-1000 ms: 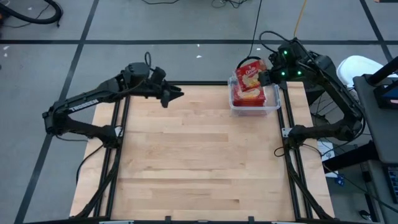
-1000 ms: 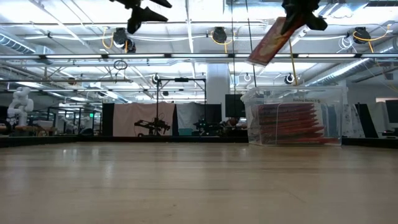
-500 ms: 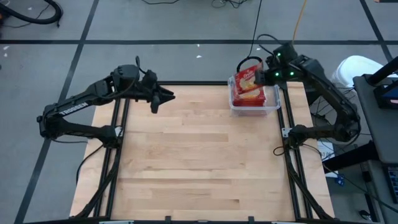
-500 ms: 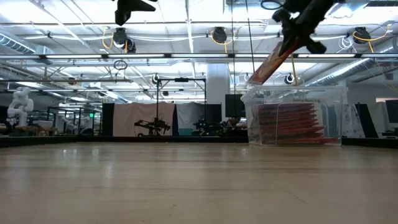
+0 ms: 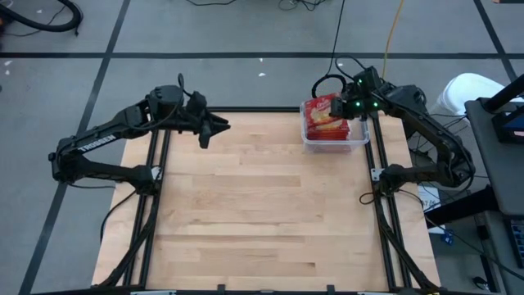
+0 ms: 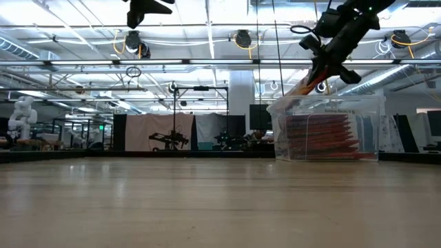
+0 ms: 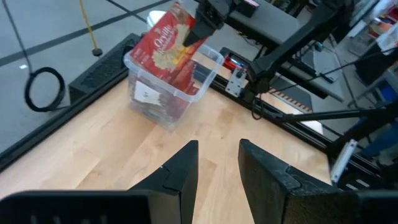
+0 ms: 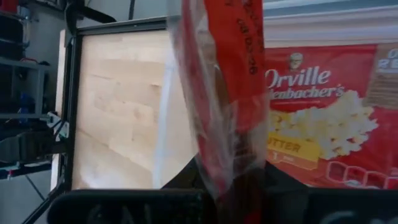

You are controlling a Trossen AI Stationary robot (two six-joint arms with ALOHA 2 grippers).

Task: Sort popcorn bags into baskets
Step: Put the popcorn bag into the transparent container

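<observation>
A clear plastic basket (image 5: 334, 135) (image 6: 327, 131) stands on its base at the table's far right corner, with several red popcorn bags (image 6: 320, 138) stacked flat inside it. Just above it, my right gripper (image 5: 348, 106) (image 6: 329, 60) is shut on another red popcorn bag (image 5: 326, 111) (image 7: 166, 46), which slants down over the basket's rim. In the right wrist view this bag (image 8: 227, 93) shows edge-on, with a packed bag's popcorn face (image 8: 317, 118) behind it. My left gripper (image 5: 214, 129) (image 7: 217, 165) hovers open and holds nothing, high over the table's far left. My right gripper pinches the bag's upper end (image 6: 318, 69) between its two fingers, coming from the table's right and slanting down. The bag hangs tilted below the fingers. Its lower end (image 6: 295, 91) is at the basket's rim; I cannot tell if it touches the rim.
Bare wooden tabletop (image 5: 262, 205) stretches between the arms. Black frame rails (image 5: 155, 188) (image 5: 385, 221) run along the table's left and right sides. A black cable loop (image 5: 323, 82) lies on the floor just behind the basket.
My right gripper has come down toward the basket and rolled, carrying the bag. The bag's lower end has sunk from well above the rim to the rim's level. My left gripper has drawn back a little toward the table's left edge.
</observation>
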